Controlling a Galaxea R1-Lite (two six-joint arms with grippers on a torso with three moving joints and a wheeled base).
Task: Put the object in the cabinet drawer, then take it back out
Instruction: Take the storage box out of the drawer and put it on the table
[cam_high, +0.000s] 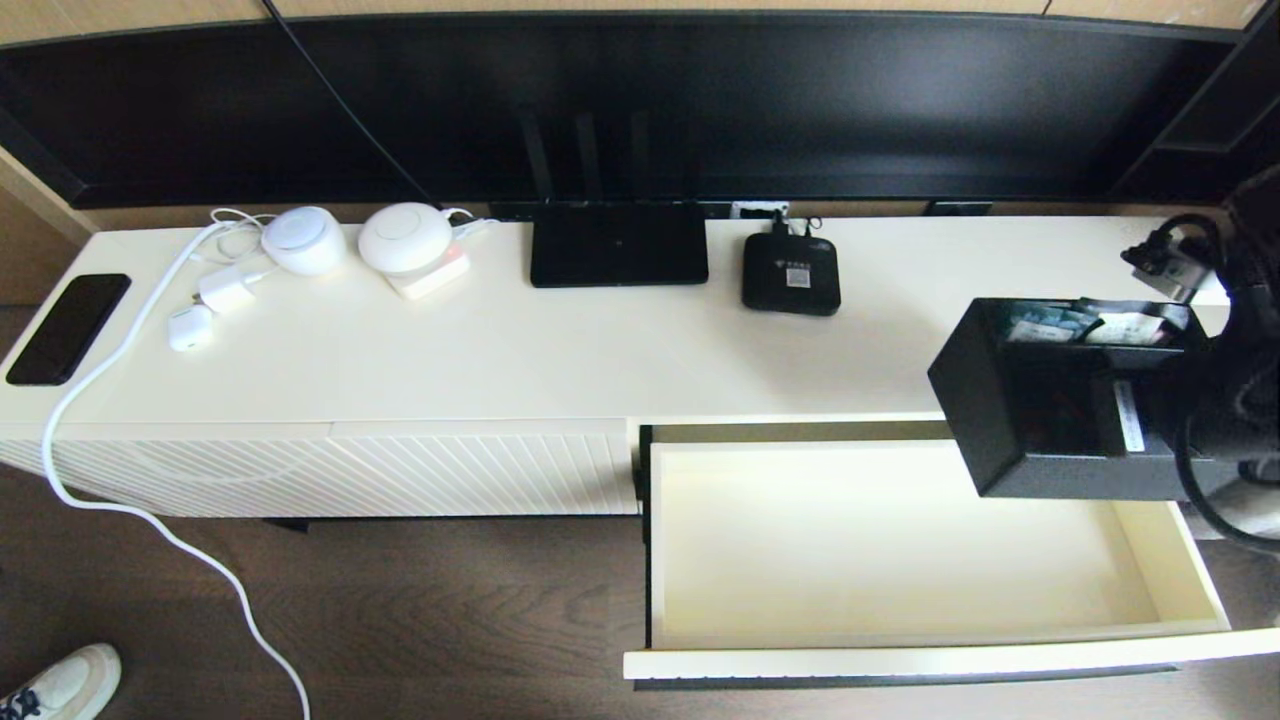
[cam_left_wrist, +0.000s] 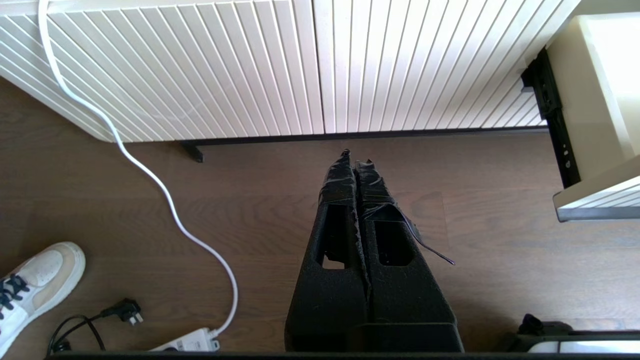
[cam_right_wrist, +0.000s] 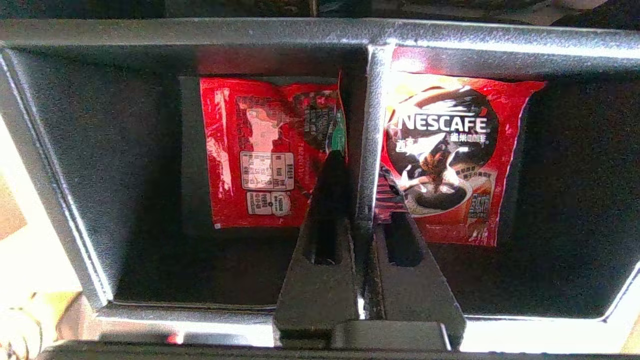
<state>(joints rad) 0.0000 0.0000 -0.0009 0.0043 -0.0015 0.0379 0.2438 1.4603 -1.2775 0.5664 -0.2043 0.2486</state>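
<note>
Right wrist view: right gripper (cam_right_wrist: 361, 175) pinches the organizer box (cam_high: 1060, 400) by its divider, box aloft over the open drawer (cam_high: 900, 540) below; lower it level, release late; left gripper (cam_left_wrist: 356, 160) parked, pressed together.

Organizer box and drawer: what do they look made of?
Organizer box: black, likely moulded plastic or coated metal; grainy matte walls, sheen on the divider the right pincer clamps.
Drawer: probably painted or laminated board; smooth cream interior, ribbed front.
</note>
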